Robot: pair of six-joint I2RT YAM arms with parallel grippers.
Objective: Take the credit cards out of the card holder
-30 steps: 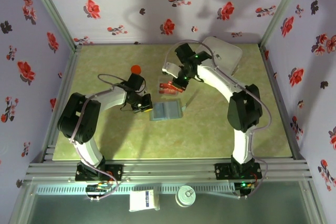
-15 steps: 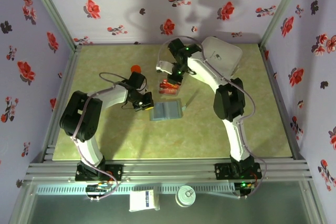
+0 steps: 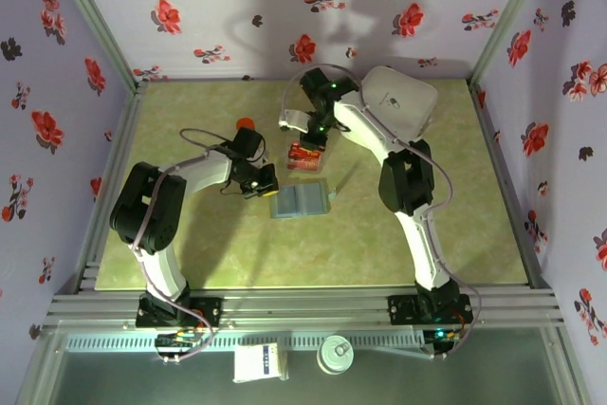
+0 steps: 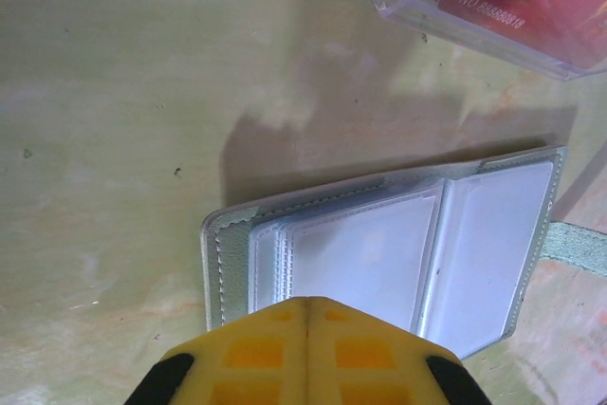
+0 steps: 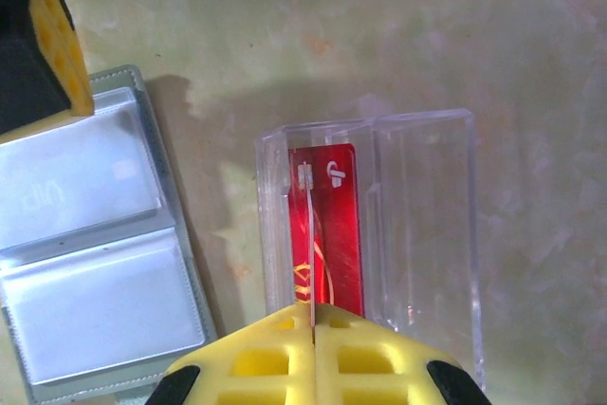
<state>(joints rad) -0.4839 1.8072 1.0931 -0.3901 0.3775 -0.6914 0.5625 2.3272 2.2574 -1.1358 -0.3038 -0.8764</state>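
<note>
Bare desk along near and left edges. Open card holder flat mid-desk; clear box just past its far edge, red card inside. Closed, empty left tool at holder's left edge. The right tool pinches a thin card edge-on over the box.

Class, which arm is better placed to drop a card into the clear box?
Right. The right gripper is shut on a thin card, edge-on above the clear box with a red card inside. The left gripper rests shut at the card holder.
</note>
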